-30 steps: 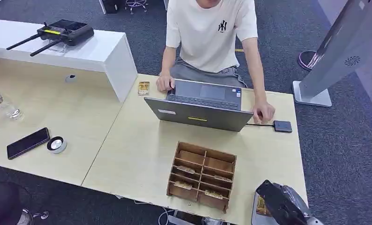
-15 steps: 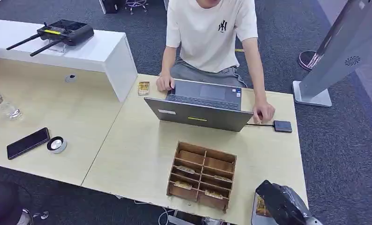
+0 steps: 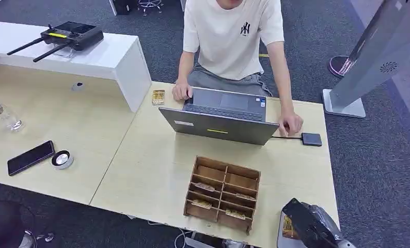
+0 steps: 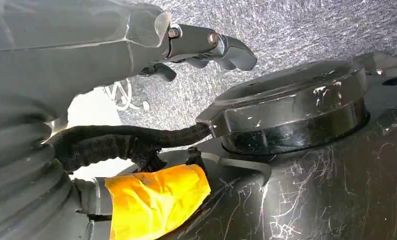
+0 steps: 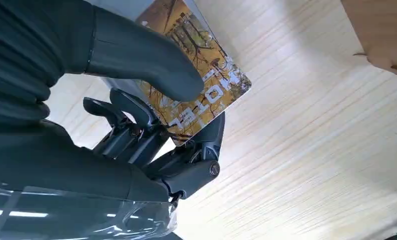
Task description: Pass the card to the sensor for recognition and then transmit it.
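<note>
Your right hand (image 5: 136, 130) has a dark grey ribbed cover at the wrist, a thick smooth grey thumb, and darker jointed fingers (image 5: 131, 117) with a round silver pin at one knuckle. Clear plastic film wraps the forearm behind it. Your left hand (image 4: 201, 47) shows glossy grey casing, silver screws at the finger hinges, and a black braided cable beside yellow tape.

Almost no change vs earlier frames. Glass (image 3: 1, 115) at far left of desk sits a touch lower and further left in the head view than 1 s ago; looks like a slight shift, can't tell if camera or glass. Person's hand (image 3: 290, 124) by laptop (image 3: 219, 120) stayed still.
</note>
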`<action>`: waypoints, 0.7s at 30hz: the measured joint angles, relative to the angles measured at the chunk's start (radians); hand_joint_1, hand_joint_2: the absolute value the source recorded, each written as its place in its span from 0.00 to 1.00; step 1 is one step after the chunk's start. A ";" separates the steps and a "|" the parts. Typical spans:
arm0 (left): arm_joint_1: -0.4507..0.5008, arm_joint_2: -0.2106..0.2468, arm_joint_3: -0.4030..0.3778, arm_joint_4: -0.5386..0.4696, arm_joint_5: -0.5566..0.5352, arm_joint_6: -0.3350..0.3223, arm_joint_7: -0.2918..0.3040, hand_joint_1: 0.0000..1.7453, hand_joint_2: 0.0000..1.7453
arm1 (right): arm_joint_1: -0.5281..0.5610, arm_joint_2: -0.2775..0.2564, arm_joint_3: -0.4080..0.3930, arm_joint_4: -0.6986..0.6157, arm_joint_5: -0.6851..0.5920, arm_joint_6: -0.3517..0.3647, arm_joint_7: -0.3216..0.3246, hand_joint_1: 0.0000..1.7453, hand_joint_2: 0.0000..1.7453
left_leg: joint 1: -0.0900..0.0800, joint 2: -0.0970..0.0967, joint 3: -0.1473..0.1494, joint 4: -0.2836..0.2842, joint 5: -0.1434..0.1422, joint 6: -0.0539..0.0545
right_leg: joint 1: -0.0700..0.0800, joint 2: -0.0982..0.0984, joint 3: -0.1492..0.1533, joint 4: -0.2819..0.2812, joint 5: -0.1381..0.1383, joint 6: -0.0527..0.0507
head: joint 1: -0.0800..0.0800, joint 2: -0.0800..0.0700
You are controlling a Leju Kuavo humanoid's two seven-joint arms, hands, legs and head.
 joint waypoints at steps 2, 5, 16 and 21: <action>0.000 0.000 0.000 0.000 -0.001 0.000 0.000 0.00 1.00 | 0.000 0.000 -0.001 0.000 0.000 0.000 0.000 1.00 1.00 | 0.000 0.000 0.000 0.000 0.000 0.000 | 0.000 0.000 0.000 0.000 0.000 0.000 | 0.000 0.000; 0.000 0.000 0.000 0.000 -0.003 0.000 0.001 0.00 1.00 | 0.000 0.001 -0.003 0.000 0.001 0.000 0.000 1.00 1.00 | 0.000 0.000 0.000 0.000 0.000 0.000 | 0.000 0.000 0.000 0.000 0.000 0.000 | 0.000 0.000; 0.000 0.000 0.000 0.000 -0.012 0.000 0.008 0.00 1.00 | 0.002 0.005 -0.008 0.000 0.017 0.000 0.011 1.00 1.00 | 0.000 0.000 0.000 0.000 0.000 0.000 | 0.000 0.000 0.000 0.000 0.000 0.000 | 0.000 0.000; 0.000 0.000 0.000 0.000 -0.020 0.000 0.010 0.00 1.00 | 0.003 0.007 -0.009 0.000 0.022 -0.002 0.016 1.00 1.00 | 0.000 0.000 0.000 0.000 0.000 0.000 | 0.000 0.000 0.000 0.000 0.000 0.000 | 0.000 0.000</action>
